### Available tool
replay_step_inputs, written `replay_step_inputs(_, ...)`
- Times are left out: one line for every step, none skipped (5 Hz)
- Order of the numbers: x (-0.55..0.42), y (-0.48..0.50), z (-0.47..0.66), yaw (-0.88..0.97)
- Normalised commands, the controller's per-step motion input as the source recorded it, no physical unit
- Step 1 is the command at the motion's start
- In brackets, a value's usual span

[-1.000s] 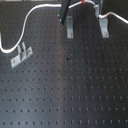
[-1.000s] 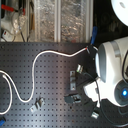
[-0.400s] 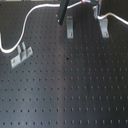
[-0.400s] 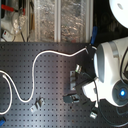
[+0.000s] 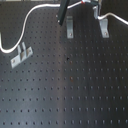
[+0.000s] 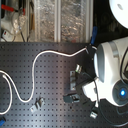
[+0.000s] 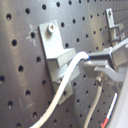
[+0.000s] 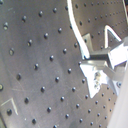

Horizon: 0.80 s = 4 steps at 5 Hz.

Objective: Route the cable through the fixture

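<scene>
Arm reaching along the far edge of the black perforated tabletop (image 5: 70,85) in the first exterior view. End effector (image 7: 102,64) closed on the cable (image 7: 65,85), fingers pinching the white cord just beside the fixture (image 7: 57,50) in the first wrist view. The cable crosses the fixture's front. In the second exterior view the cable (image 6: 37,60) loops toward the second exterior view's left.

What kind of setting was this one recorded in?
Most likely a robotics lab bench: a black perforated breadboard table with small metal brackets bolted to it, a white cable laid across it, and cluttered shelving behind in the second exterior view.
</scene>
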Motion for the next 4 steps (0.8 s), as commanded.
replay_step_inputs(0.043,-0.112,0.09,0.0)
replay_step_inputs(0.041,-0.085,0.11,0.0)
replay_step_inputs(0.029,-0.055,0.26,0.0)
replay_step_inputs(0.015,-0.058,0.41,0.0)
